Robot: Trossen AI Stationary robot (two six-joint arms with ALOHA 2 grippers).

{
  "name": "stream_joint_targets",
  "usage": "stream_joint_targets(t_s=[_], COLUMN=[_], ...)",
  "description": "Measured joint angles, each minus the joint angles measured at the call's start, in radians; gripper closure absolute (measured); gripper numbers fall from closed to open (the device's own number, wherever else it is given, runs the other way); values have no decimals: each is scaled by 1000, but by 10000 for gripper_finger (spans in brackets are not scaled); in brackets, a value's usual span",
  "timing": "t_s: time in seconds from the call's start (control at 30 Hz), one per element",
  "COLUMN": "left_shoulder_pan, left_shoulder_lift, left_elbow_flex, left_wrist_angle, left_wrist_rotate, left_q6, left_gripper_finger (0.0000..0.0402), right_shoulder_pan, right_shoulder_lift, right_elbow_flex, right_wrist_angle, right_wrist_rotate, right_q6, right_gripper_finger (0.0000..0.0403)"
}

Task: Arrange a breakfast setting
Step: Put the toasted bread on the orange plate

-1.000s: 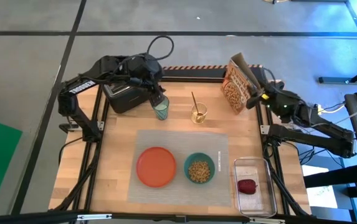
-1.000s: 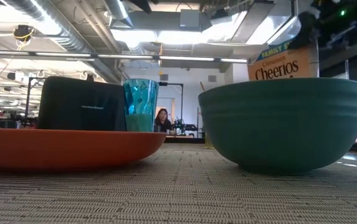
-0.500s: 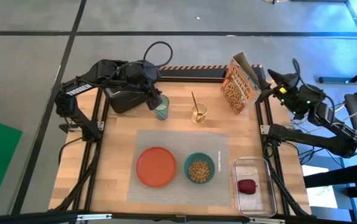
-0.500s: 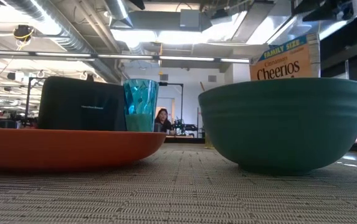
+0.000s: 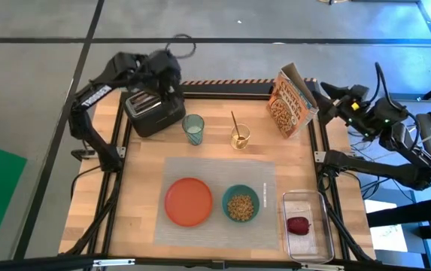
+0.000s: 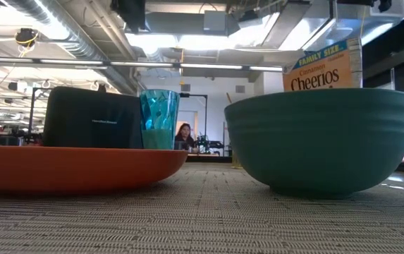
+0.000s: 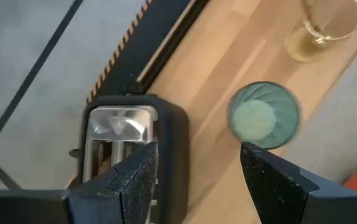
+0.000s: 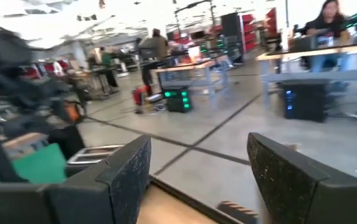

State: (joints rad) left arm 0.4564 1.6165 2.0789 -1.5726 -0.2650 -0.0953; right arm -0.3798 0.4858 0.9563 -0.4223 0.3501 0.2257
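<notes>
On the wooden bench (image 5: 147,162) the grey placemat (image 5: 264,226) lies toward the near edge, carrying the orange plate (image 5: 188,201) and, just beside it, the teal bowl (image 5: 241,202) filled with cereal. The green-tinted glass (image 5: 193,129) stands off the mat, on bare wood next to the black toaster (image 5: 153,111). A small clear glass (image 5: 240,138) with the gold spoon (image 5: 235,122) leaning in it stands further along the same row, and a cereal box (image 5: 291,103) stands upright near the far right corner. The small red fruit (image 5: 298,225) lies inside the clear plastic tub (image 5: 306,228), just off the mat's right edge.

The left tool (image 5: 168,74) hangs above the toaster with its fingers (image 7: 131,180) spread apart and nothing between them — the glass shows beyond them, untouched. The right tool (image 5: 334,95) is raised just beyond the cereal box, off the bench's right side — its fingers (image 8: 125,165) also stand well apart, gripping nothing.
</notes>
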Motion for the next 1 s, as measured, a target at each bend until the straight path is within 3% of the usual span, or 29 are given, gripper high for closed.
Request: stream_joint_targets(t_s=[0.1,0.23,0.43,0.7,1.0], left_shoulder_pan=[105,249,372,405,474], left_shoulder_lift=[0,0,0,1,1], left_elbow_flex=[0,-7,-165,-372,-433], left_wrist_angle=[0,3,2,1,56], left_wrist_rotate=[30,148,309,122,77], left_q6=[51,86,121,101,107], left_gripper_finger=[201,238,276,308,328], right_shoulder_pan=[0,0,0,0,0], right_shoulder_lift=[18,30,29,29,29], right_elbow_flex=[15,26,27,27,27], right_wrist_angle=[-6,2,-9,-85,-103], right_wrist_rotate=[-64,-131,-158,-122,-74], right_q6=[46,88,106,73,53], right_gripper_finger=[160,188,224,233,233])
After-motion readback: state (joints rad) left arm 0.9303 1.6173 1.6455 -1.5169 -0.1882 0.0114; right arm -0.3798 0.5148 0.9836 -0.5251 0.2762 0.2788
